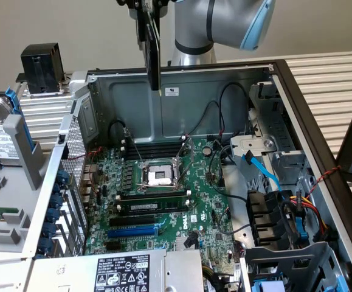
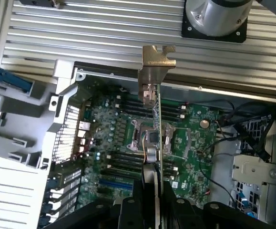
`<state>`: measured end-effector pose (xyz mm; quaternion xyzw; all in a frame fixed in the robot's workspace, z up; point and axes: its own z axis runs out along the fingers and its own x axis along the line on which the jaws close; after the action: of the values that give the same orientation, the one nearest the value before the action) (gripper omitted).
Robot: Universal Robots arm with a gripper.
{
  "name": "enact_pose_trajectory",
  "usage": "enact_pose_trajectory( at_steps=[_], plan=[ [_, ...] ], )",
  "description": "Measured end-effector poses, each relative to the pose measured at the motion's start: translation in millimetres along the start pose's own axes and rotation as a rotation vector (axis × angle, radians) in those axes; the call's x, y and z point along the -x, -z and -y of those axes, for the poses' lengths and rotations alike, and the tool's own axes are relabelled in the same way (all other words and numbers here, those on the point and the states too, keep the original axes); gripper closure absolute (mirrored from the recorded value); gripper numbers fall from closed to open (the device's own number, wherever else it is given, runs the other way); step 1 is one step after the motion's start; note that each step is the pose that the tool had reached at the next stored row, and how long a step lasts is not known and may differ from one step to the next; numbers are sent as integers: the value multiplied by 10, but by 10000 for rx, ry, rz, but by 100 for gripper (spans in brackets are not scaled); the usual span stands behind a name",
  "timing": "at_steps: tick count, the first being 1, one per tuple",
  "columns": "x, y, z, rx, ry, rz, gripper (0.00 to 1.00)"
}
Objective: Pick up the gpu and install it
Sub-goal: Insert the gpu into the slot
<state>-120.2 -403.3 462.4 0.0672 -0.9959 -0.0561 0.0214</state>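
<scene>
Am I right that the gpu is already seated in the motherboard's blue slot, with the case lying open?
No: the gpu is not seated; the gripper holds it above the motherboard, as the exterior view shows. The blue slot is bare; the case does lie open.

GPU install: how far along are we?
Done: pickup. The gripper is shut on the gpu, holding it edge-on in the air above the open case. In hand: the card hangs over the motherboard, clear of it. Left: seating. The blue slot is empty.
</scene>
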Motion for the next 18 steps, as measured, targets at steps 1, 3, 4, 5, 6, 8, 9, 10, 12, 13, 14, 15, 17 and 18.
enact_pose_trajectory(
  at_steps=[1,3,4,5,6,8,9,10,12,13,14,15,17,18],
  plan=[
    [0,-1,0,-7,183,-21,73],
    [0,-4,0,-21,551,-64,73],
    [0,-5,1,-26,724,-84,73],
    [0,-7,1,-33,909,-105,73],
    [0,-8,1,-39,1081,-126,73],
    [0,-10,1,-52,1444,-168,73],
    [0,-12,1,-59,1633,-189,73],
    [1,-13,2,-65,1807,-209,73],
    [1,-16,2,-77,2175,-252,73],
    [1,-17,2,-84,2358,-273,73],
    [1,-19,2,-91,2537,-293,73],
    [1,-20,2,-97,2710,-313,73],
    [1,-22,3,-110,3073,-356,73],
    [1,-24,3,-116,3251,-376,73]
  ],
)
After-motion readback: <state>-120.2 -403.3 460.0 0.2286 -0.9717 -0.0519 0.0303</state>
